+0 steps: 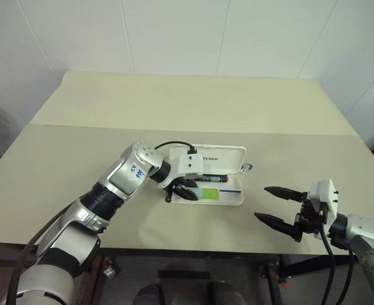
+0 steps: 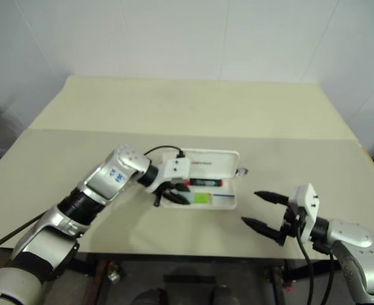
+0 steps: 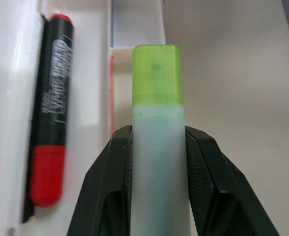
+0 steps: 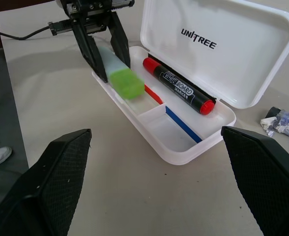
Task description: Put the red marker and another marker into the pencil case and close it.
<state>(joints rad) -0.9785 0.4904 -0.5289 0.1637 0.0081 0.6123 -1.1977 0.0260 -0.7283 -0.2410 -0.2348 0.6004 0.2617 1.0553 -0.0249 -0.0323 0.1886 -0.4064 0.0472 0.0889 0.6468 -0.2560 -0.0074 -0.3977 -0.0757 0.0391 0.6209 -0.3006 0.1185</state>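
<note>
Left gripper (image 1: 182, 190): arm reaching in from the left, angled down over the open pencil case (image 4: 184, 147) on the bench (image 1: 174, 108); jaws pinching the green highlighter (image 4: 120, 73) above the case's near compartment, its rear end hidden between them; red marker (image 4: 179, 86) lying inside by the hinge. Right gripper (image 1: 277, 204): near level beside the case, jaws spread wide, empty; small crumpled scrap (image 4: 282, 120) beyond the lid, hard to identify.
</note>
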